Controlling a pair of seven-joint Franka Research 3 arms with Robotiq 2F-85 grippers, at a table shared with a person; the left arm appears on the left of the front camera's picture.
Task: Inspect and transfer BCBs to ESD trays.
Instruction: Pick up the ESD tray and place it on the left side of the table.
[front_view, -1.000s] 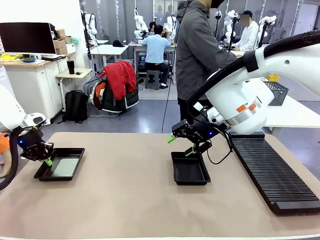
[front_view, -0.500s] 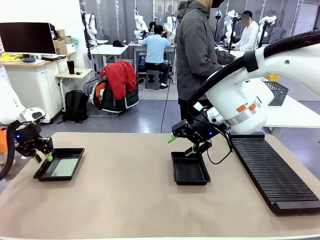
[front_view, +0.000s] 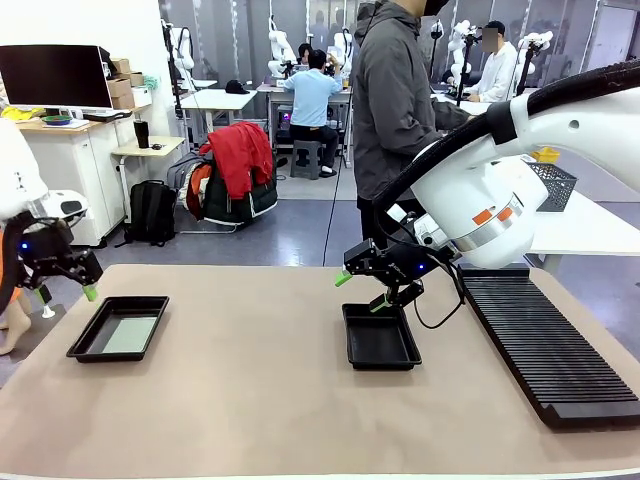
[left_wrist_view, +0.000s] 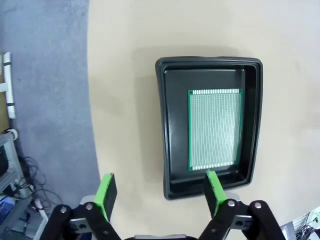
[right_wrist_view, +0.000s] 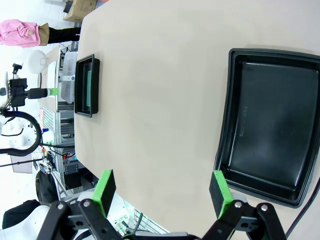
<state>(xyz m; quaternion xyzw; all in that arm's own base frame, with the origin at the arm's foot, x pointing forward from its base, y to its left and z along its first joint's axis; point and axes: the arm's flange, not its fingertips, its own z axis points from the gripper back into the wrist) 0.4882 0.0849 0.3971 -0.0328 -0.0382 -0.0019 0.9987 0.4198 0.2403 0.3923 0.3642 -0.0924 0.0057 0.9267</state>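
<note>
Left gripper (front_view: 65, 293) (left_wrist_view: 160, 192) was released, jaws spread wide, holding nothing, hovering at the table's (front_view: 250, 400) left edge, just left of the left ESD tray (front_view: 80, 345) (left_wrist_view: 165, 125). One BCB (front_view: 122, 334) (left_wrist_view: 215, 129) lay flat inside that tray. Right gripper (front_view: 362, 290) (right_wrist_view: 162, 192), also spread, hung over the far-left corner of the right ESD tray (front_view: 380, 340) (right_wrist_view: 270, 125) at mid-table. Slotted rack (front_view: 545, 340) lay at the right.

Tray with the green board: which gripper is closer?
Left. The left gripper hovers just beside that tray; the right gripper hangs over the empty tray, far across the table.
</note>
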